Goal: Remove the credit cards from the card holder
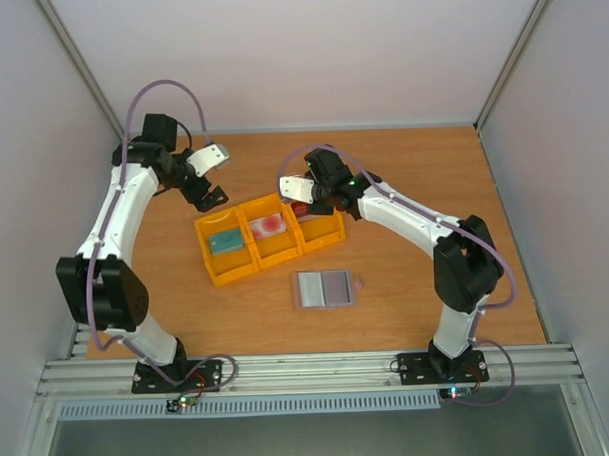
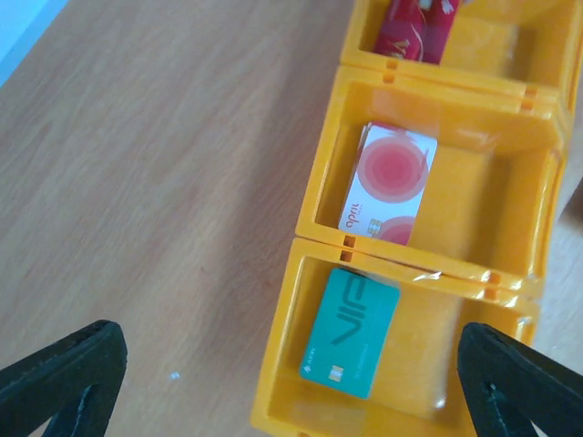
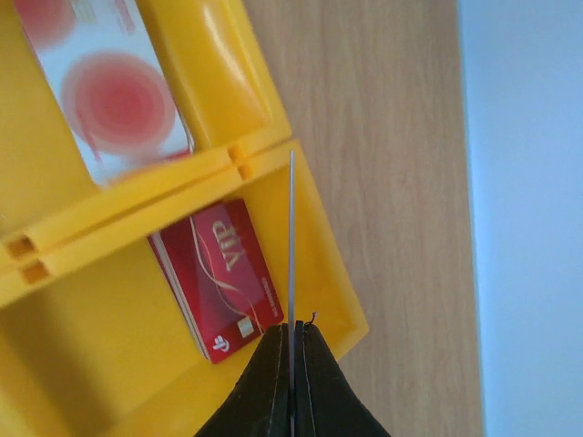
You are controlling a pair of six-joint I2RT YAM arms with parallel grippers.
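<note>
The card holder (image 1: pixel 324 288) lies open and flat on the table, pale blue-grey side up, in front of the yellow tray (image 1: pixel 246 205). A teal card (image 2: pixel 351 332) lies in the tray's left compartment. In the middle one is a whitish-pink card with red blotches (image 2: pixel 390 187), and in the right one a dark red card (image 3: pixel 223 273). My left gripper (image 2: pixel 291 364) hangs open above the teal card's compartment, holding nothing. My right gripper (image 3: pixel 291 330) is shut on a thin card seen edge-on (image 3: pixel 291 237), above the right compartment.
The yellow tray's rim (image 2: pixel 314 182) and dividers (image 3: pixel 137 196) stand up around the cards. Bare wooden table (image 1: pixel 422 164) surrounds the tray, with pale walls on three sides and a metal rail (image 1: pixel 309 368) at the near edge.
</note>
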